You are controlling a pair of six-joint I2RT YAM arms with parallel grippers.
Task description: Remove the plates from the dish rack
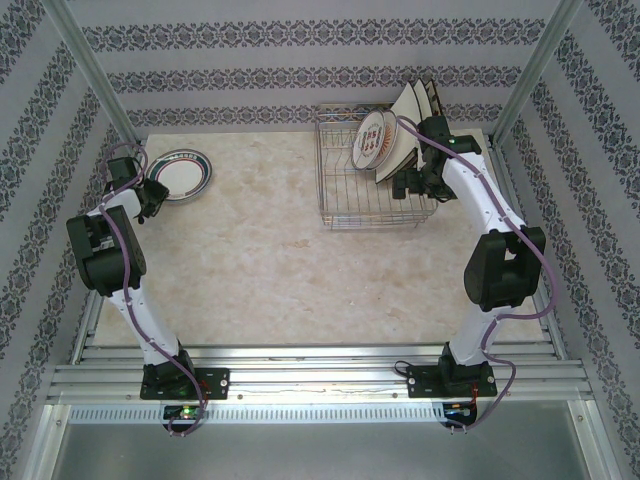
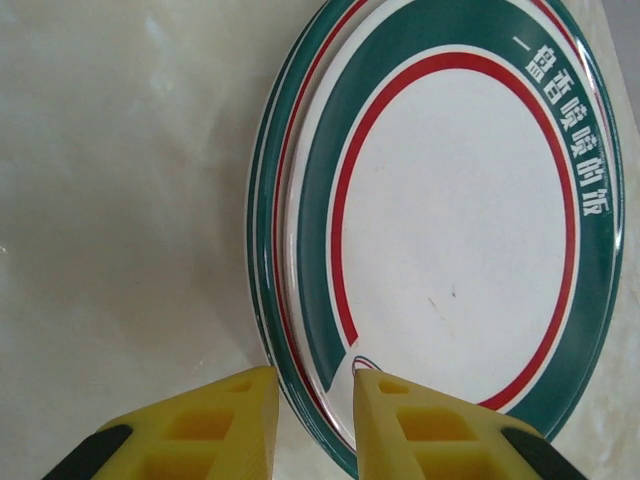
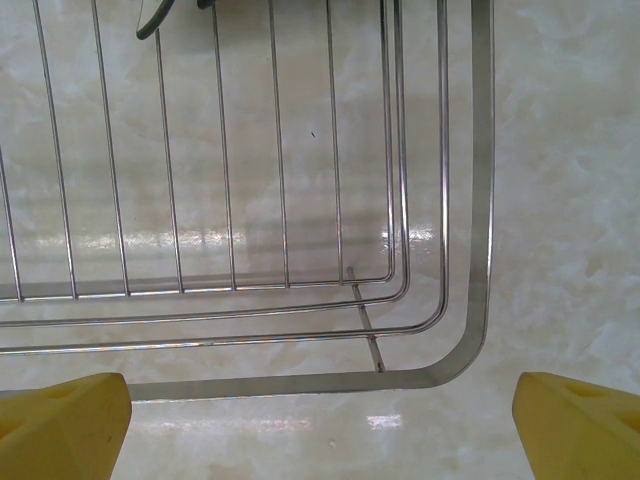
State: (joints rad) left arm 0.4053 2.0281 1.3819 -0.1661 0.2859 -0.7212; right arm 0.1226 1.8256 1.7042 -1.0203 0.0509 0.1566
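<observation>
The light is bright and even, from above. White glare spots shine on the glossy cream marble-look table beneath the silver wire dish rack. Shadows are soft and faint.

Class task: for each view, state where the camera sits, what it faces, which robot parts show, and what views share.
Top external: high behind the robot, looking down on table, left arm, right arm.
Left wrist: arm-mounted, facing down onto stacked plates; jaws slightly apart.
Right wrist: arm-mounted, facing down onto dish rack corner; jaws wide.
Shared: top also shows plates, rack.
</observation>
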